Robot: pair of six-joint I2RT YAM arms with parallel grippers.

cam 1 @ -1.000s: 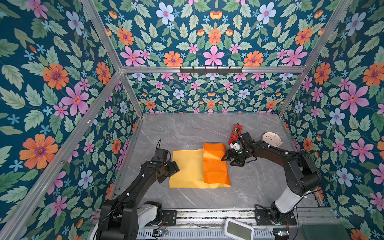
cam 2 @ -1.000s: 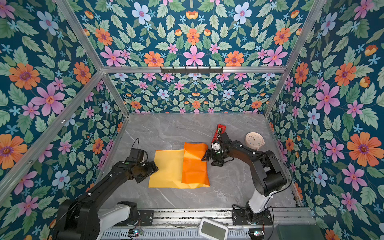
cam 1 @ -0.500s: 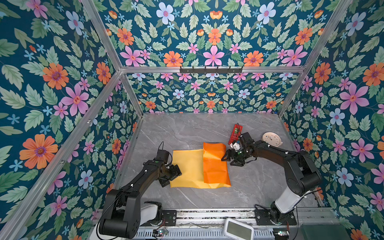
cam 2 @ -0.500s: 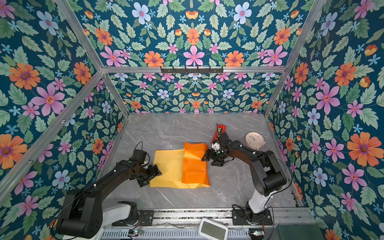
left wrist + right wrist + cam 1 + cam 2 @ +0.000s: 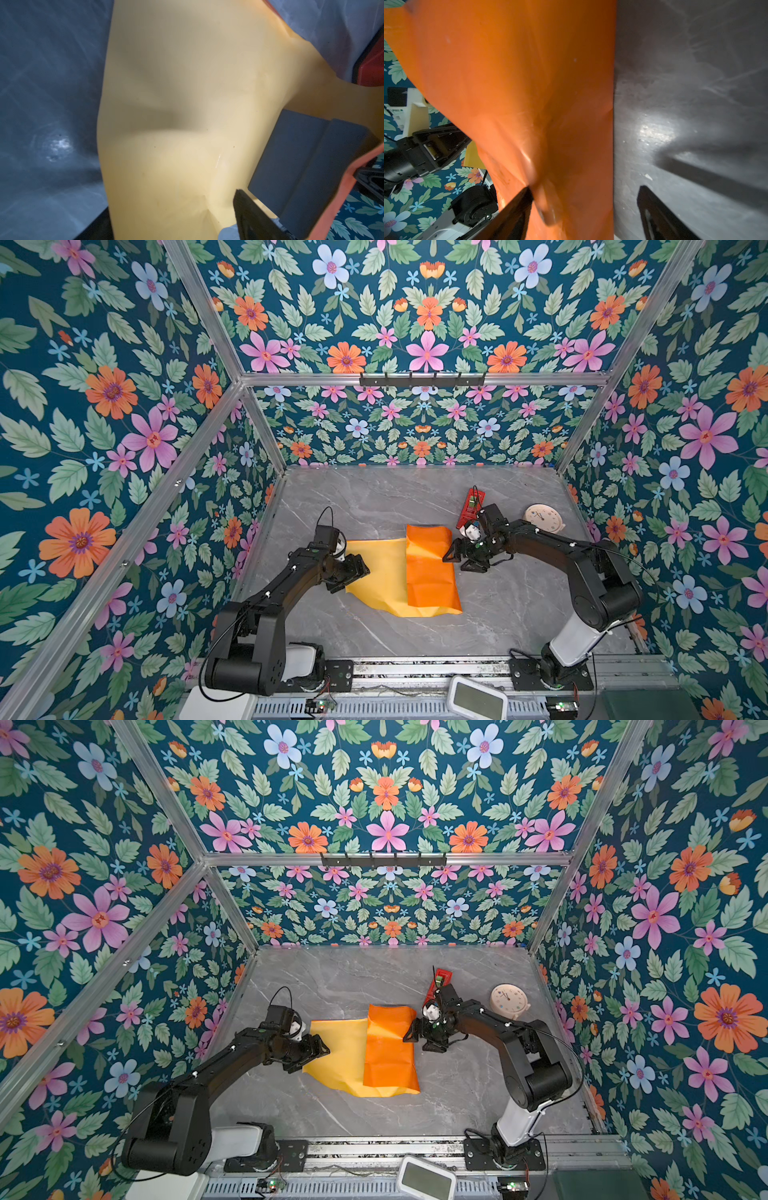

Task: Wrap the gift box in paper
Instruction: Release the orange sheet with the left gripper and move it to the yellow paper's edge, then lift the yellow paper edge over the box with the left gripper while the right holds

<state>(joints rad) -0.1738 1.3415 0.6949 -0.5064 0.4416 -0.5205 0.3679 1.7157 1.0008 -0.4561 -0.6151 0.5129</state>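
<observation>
Left wrist view: the gift box (image 5: 301,166) lies on the yellow face of the paper (image 5: 176,104), partly under its folded-over orange flap.
In a top view the left gripper (image 5: 351,578) stands wide at the paper's left edge. The right gripper (image 5: 455,563), also wide, straddles the flap's right edge on the table (image 5: 374,497).
</observation>
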